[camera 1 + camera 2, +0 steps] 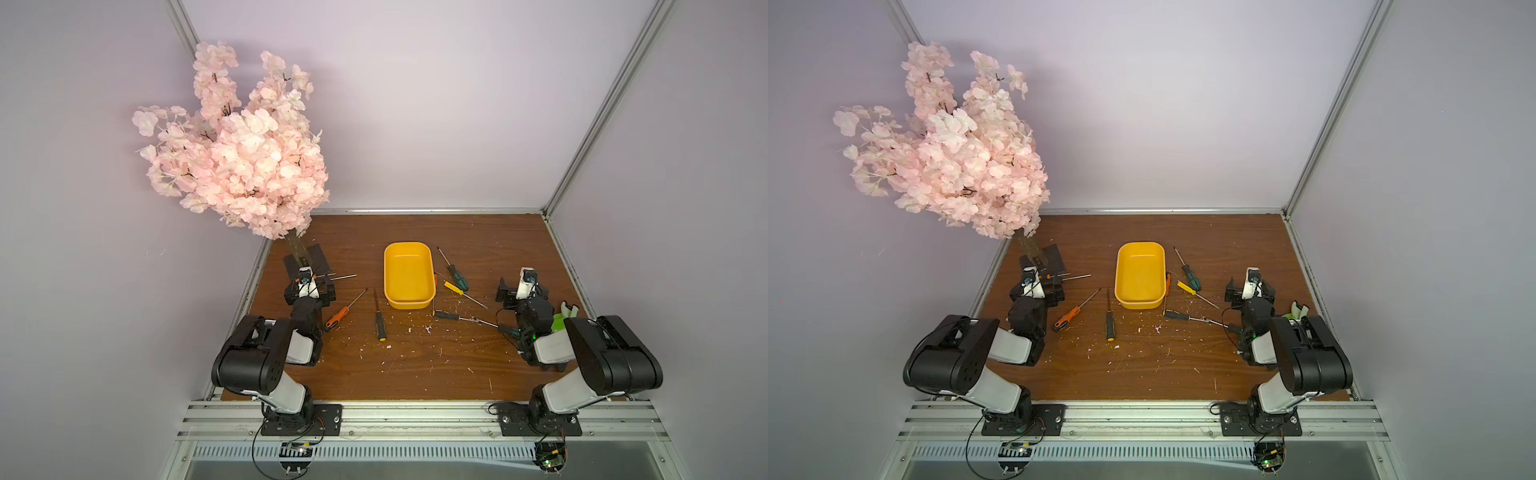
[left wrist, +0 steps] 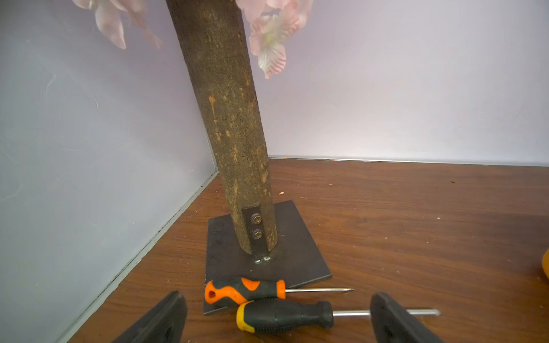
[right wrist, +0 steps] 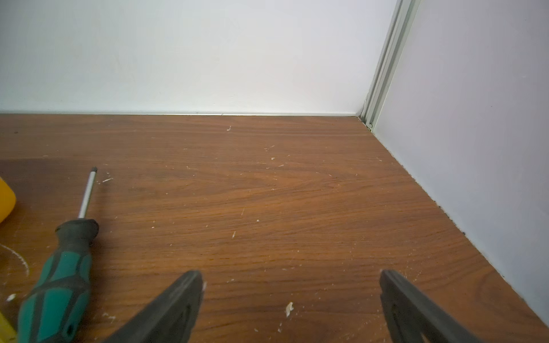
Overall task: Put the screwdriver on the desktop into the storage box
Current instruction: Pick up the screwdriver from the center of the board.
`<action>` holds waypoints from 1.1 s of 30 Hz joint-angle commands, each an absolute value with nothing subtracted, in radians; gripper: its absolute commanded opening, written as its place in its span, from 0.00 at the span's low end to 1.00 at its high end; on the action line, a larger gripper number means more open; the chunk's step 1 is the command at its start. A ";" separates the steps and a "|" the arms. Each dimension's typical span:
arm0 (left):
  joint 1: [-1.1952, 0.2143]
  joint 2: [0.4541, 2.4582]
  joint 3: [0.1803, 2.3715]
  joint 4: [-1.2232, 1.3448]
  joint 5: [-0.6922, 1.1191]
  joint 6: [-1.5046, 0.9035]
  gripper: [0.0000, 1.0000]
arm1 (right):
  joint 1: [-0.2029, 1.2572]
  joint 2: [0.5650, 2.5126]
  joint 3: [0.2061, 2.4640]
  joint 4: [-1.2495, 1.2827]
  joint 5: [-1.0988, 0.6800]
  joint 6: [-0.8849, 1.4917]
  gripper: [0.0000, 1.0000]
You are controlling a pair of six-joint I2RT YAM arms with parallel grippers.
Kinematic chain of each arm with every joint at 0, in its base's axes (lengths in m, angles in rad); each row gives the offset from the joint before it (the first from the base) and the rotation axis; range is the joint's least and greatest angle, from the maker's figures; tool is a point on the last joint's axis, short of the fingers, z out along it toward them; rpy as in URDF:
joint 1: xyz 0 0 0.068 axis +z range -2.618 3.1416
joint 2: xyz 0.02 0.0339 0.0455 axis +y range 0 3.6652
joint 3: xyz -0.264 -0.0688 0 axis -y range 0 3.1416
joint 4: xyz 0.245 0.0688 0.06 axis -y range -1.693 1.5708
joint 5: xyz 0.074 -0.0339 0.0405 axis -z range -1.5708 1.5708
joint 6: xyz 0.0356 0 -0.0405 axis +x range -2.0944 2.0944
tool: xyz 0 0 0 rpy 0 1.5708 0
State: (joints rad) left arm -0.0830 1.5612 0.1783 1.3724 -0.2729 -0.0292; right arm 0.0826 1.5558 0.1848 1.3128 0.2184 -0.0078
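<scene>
**Though spread wide, gripping nothing yet**

Filling the lower half of both top views: flat dark-brown wood-grain desktop [image 1: 415,374], flecked white. Upper left: pink artificial blossom tree [image 1: 237,166], mere clutter. Centre: small yellow plastic storage box [image 1: 407,274], empty, likely set midway for either arm's reach. Left of it, left gripper [image 2: 280,303] released, straddling the black-and-yellow-handled screwdriver [image 2: 285,316] lying on the board. Right of it, right gripper [image 3: 289,276] released over bare wood, green-and-black-handled screwdriver [image 3: 59,282] just beside.

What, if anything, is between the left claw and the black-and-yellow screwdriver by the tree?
Nothing visible. The left gripper stands open right at the black-and-yellow screwdriver. The orange screwdriver lies just beyond it, partly on the tree's base plate.
</scene>
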 commanded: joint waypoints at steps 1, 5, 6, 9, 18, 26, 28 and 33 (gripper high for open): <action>-0.065 1.559 0.183 1.377 -0.261 -0.025 0.99 | 0.078 1.548 0.207 1.348 0.208 -0.003 1.00; -0.065 1.559 0.183 1.377 -0.261 -0.025 0.99 | 0.078 1.548 0.207 1.348 0.207 -0.003 1.00; -0.064 1.560 0.183 1.378 -0.261 -0.025 0.99 | 0.078 1.548 0.207 1.348 0.207 -0.003 1.00; -0.064 1.559 0.183 1.378 -0.261 -0.025 0.99 | 0.078 1.548 0.207 1.348 0.207 -0.003 1.00; -0.064 1.560 0.183 1.377 -0.261 -0.026 0.99 | 0.078 1.548 0.207 1.346 0.207 -0.003 1.00; -0.064 1.560 0.183 1.377 -0.261 -0.025 0.99 | 0.078 1.546 0.205 1.350 0.208 -0.003 1.00; -0.064 1.557 0.180 1.378 -0.262 -0.025 0.99 | 0.079 1.545 0.204 1.351 0.207 -0.003 1.00; -0.067 1.494 0.188 1.319 -0.322 -0.040 0.99 | 0.080 1.420 0.256 1.159 0.240 0.007 1.00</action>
State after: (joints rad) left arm -0.0784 1.5429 0.1783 1.3571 -0.2893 -0.0319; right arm 0.0826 1.5112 0.1928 1.2533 0.2230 -0.0059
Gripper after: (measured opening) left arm 0.994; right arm 0.995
